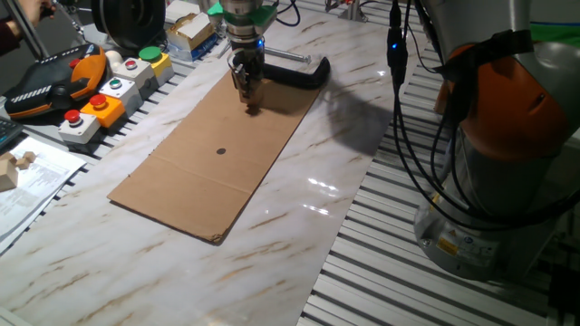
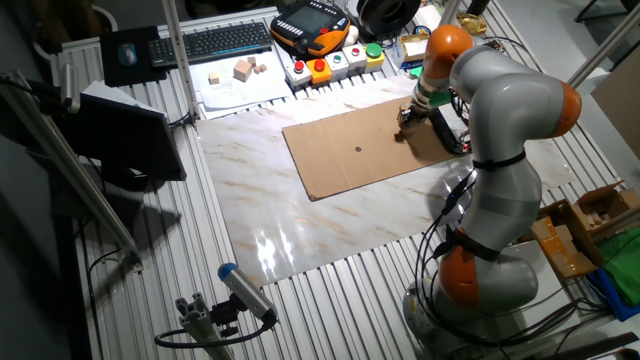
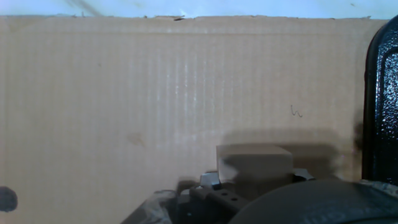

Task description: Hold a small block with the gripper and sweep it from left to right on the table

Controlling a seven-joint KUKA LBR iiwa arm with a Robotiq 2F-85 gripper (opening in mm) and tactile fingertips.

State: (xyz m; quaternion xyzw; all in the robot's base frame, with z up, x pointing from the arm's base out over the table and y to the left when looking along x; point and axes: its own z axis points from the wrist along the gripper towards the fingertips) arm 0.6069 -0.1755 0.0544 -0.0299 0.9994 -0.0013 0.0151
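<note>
Where the flat brown cardboard sheet [image 1: 217, 163] lies slantwise across the glossy, brown-veined white marble table [image 1: 353, 136], the black pincer [image 1: 247, 98] stands upright over the sheet's upper end, near the top centre of one fixed view, its fingertips down at the cardboard. In the hand view the small block [image 3: 255, 163] shows as a plain light-tan wooden cube at lower centre, square-edged, one flat face toward the camera and casting a soft shadow on the ribbed, matte cardboard [image 3: 155, 93]; being a cube, it has no long axis to speak of. It sits just at the pincer's fingers, which are clamped on it. A small dark dot [image 1: 221, 151] marks the sheet's middle. In the other fixed view, paler wooden pieces [image 2: 240, 70] lie on white paper at the upper left, and the grey-and-orange arm [image 2: 505, 150] curves over the table's right side.
</note>
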